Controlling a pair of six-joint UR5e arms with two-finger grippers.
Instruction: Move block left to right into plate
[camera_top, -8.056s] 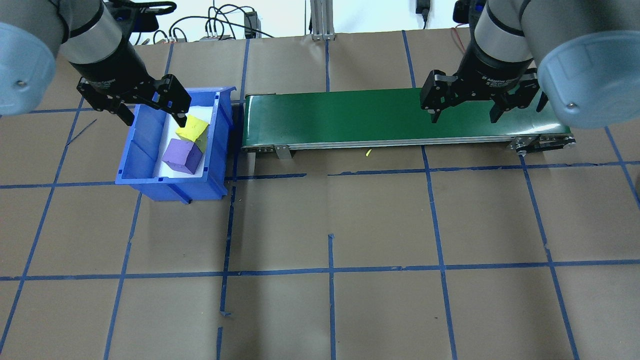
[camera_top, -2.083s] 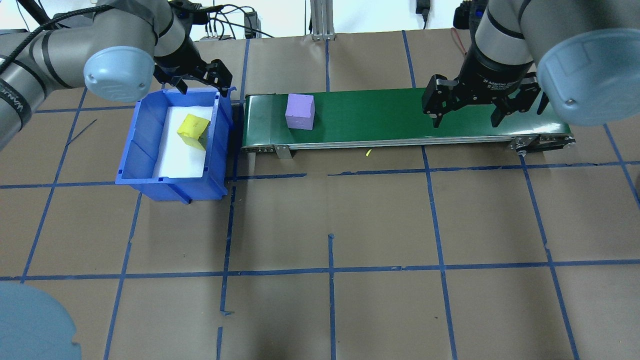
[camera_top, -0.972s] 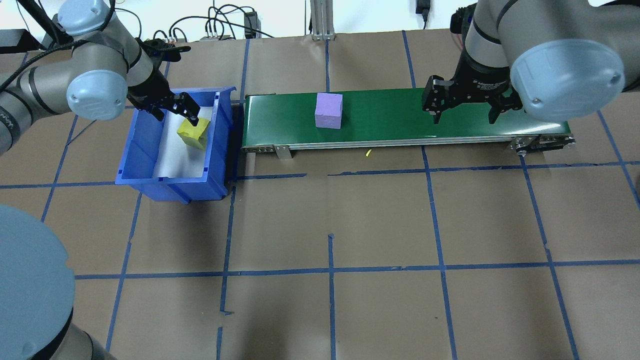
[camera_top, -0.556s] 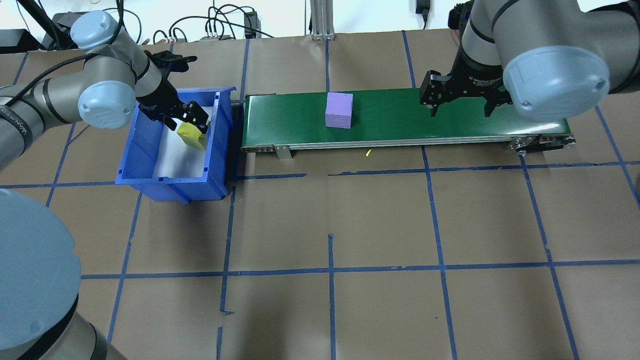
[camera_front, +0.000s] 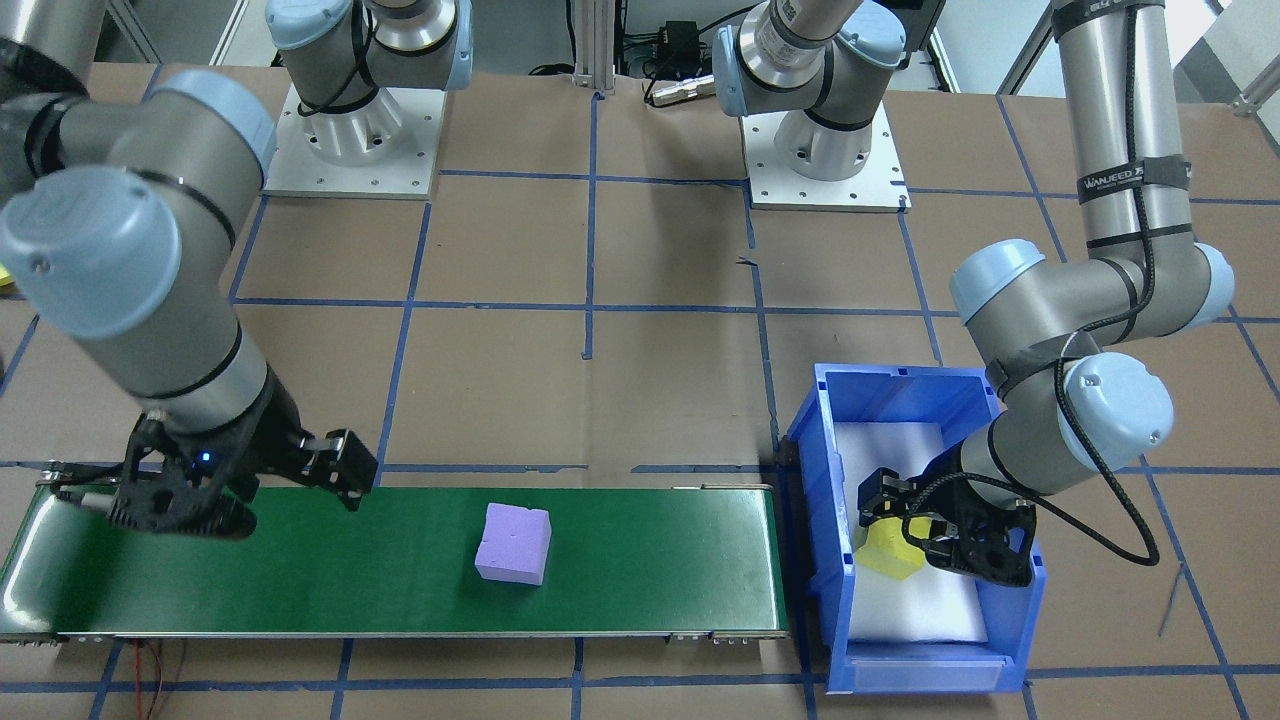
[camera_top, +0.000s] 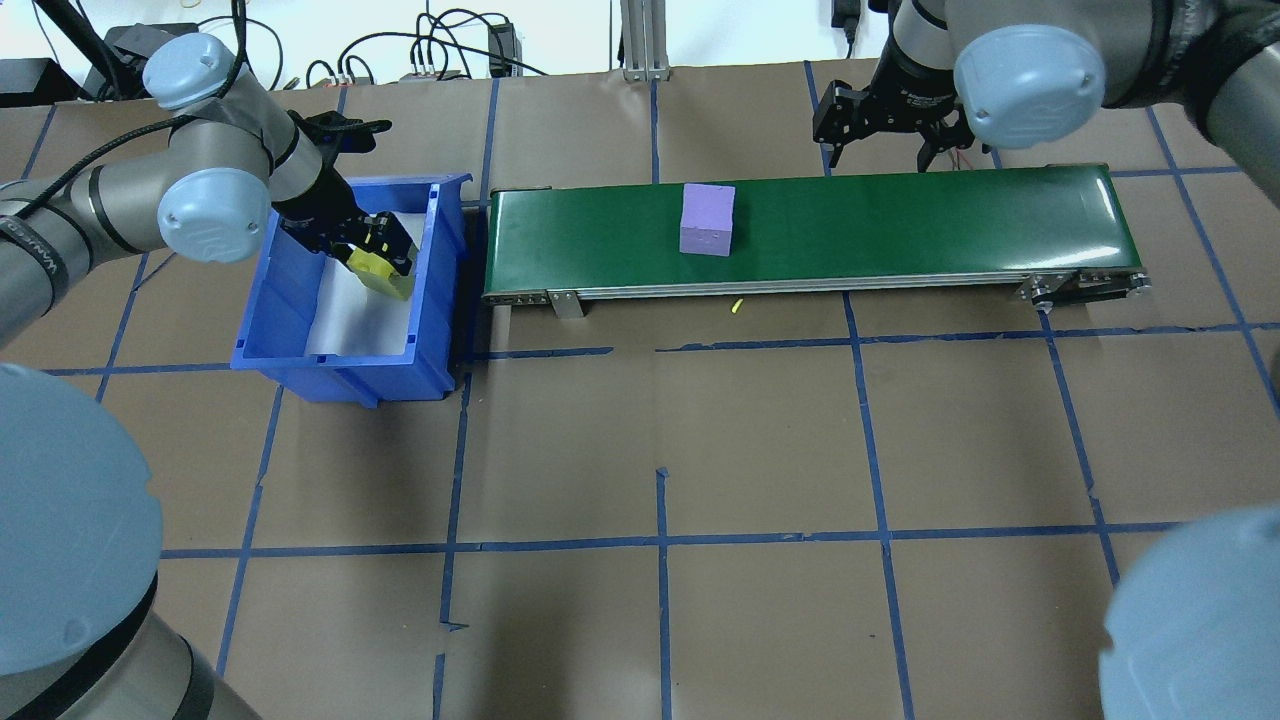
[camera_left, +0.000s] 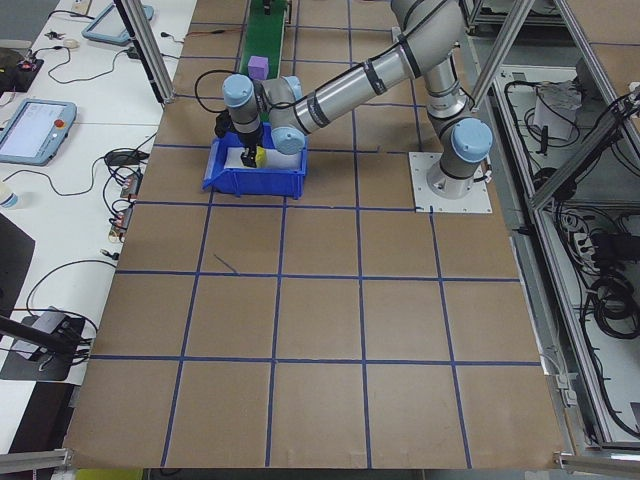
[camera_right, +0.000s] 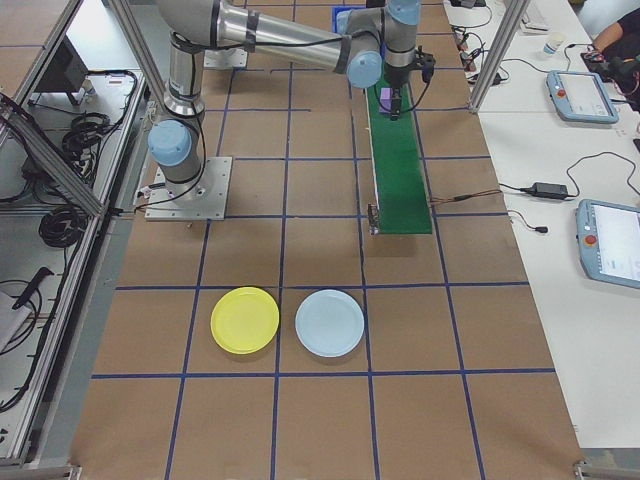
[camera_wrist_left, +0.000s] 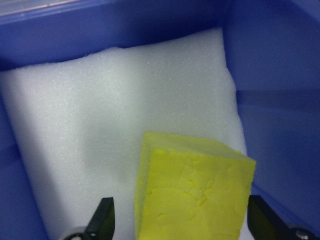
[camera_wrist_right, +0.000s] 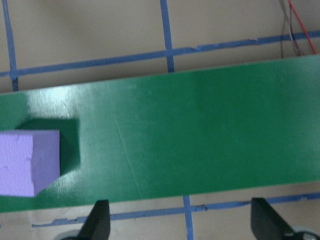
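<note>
While the purple block (camera_top: 707, 219) has ridden further along the belt (camera_top: 900, 225) toward the right gripper (camera_top: 880, 125), open & pulled back, the left gripper (camera_top: 368, 255) now straddles the yellow block (camera_top: 378, 272) in the bin (camera_top: 290, 340), jaws not yet clamped.

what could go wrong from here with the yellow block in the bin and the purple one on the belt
1. The yellow block lies tilted on the white foam beside the blue bin wall; the left gripper, jaws open around it, may pinch a corner and drop it.
2. The purple block rides the green belt while the right gripper hangs open high above the belt, so it may miss the block.
</note>
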